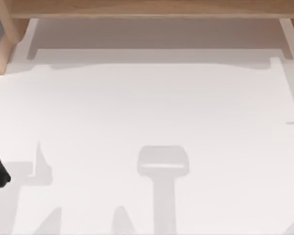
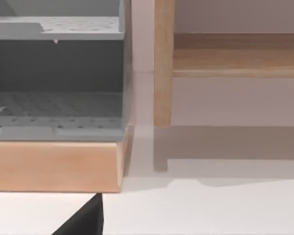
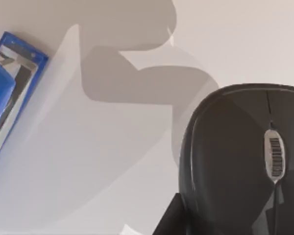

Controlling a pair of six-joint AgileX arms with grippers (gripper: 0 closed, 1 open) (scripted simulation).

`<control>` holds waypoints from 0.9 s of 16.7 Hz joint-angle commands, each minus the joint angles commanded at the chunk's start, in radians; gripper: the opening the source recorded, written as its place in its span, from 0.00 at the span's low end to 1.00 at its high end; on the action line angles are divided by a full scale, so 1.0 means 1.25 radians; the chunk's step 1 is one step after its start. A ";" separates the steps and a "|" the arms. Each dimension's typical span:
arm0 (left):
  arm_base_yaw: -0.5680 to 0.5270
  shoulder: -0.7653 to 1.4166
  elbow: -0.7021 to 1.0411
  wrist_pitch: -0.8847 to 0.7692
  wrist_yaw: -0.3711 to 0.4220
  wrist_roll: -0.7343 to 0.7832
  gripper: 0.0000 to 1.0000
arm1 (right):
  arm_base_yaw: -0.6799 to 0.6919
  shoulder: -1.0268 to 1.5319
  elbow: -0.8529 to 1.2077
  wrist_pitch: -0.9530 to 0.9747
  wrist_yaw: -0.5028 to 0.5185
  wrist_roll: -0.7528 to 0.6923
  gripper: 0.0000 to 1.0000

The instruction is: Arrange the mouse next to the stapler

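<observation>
Table (image 1: 152, 107): white, bare in the top view apart from shadows; wooden frame (image 1: 147, 7) along its far edge.

Mouse (image 3: 240, 161): black, scroll wheel visible, held in the right gripper above the table.

Stapler (image 3: 10, 93): blue with metal strip, on the table, well apart from the mouse.

Grey perforated shelf unit (image 2: 56, 73): on a wooden base, seen from the left wrist.

Gripper finger states: right closed on the mouse; cannot tell for the left arm.

No legible text; only ridged lines on the mouse (image 3: 245, 161) scroll wheel (image 3: 275, 159).
</observation>
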 joint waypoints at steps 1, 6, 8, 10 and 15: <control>0.000 0.000 0.000 0.000 0.000 0.000 1.00 | 0.000 0.000 0.000 -0.001 0.000 0.000 0.00; 0.000 0.000 0.000 0.000 0.000 0.000 1.00 | 0.001 0.001 0.000 -0.004 0.002 0.002 0.00; 0.000 0.000 0.000 0.000 0.000 0.000 1.00 | 0.001 0.001 0.000 -0.003 0.003 0.001 0.00; 0.000 0.000 0.000 0.000 0.000 0.000 1.00 | 0.001 0.000 -0.001 0.000 0.004 -0.001 0.00; 0.000 0.000 0.000 0.000 0.000 0.000 1.00 | 0.001 0.001 -0.008 0.017 0.003 -0.005 0.00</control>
